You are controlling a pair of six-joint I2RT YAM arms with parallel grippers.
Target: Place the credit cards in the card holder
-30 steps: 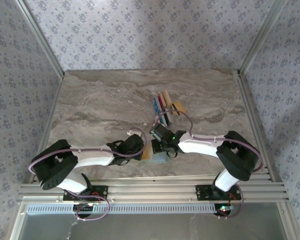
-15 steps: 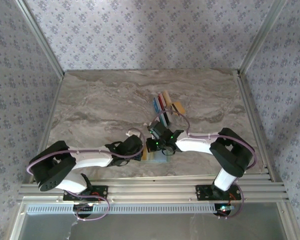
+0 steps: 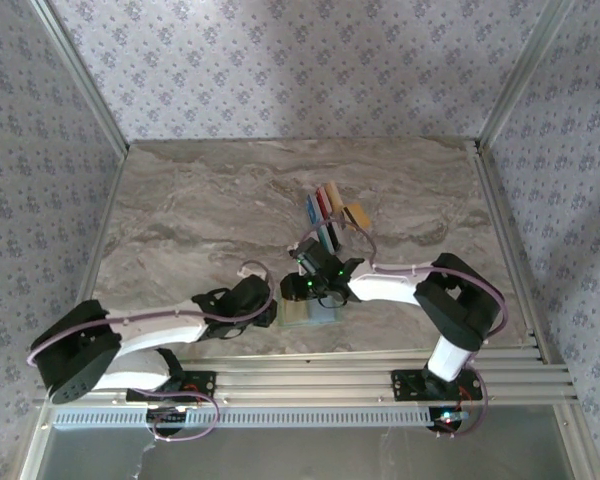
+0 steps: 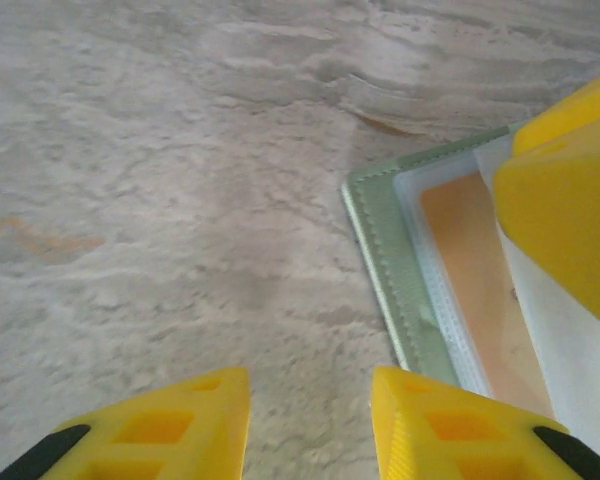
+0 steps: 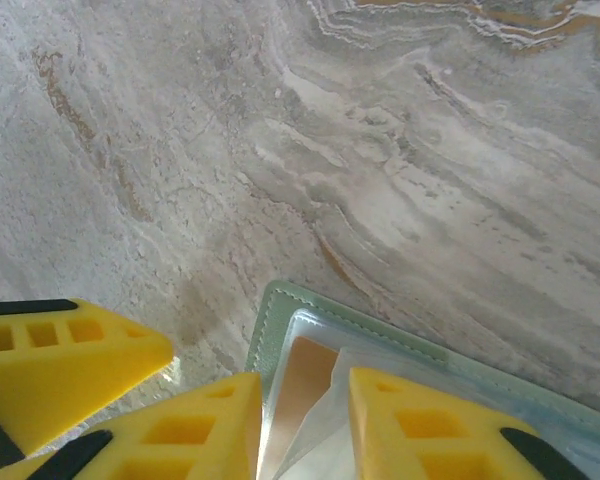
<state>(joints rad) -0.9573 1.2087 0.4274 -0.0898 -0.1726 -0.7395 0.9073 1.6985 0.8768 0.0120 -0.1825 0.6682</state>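
Left arm [image 3: 160,325]: elbow far out left, forearm low, reaching right. Left gripper [image 4: 310,425]: yellow fingers [image 4: 205,415] parted, nothing between. Right arm [image 3: 400,285]: elbow out right, forearm low, reaching left. Right gripper [image 5: 302,425]: fingers parted, pointed down. Grippers tip to tip, close together near middle. Other gripper's yellow finger at edge of each wrist view.

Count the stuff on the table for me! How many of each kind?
Card holder: 1
Tan card tucked in the holder: 1
Loose cards: at least 4; they overlap, so an exact count isn't possible
Total: at least 6
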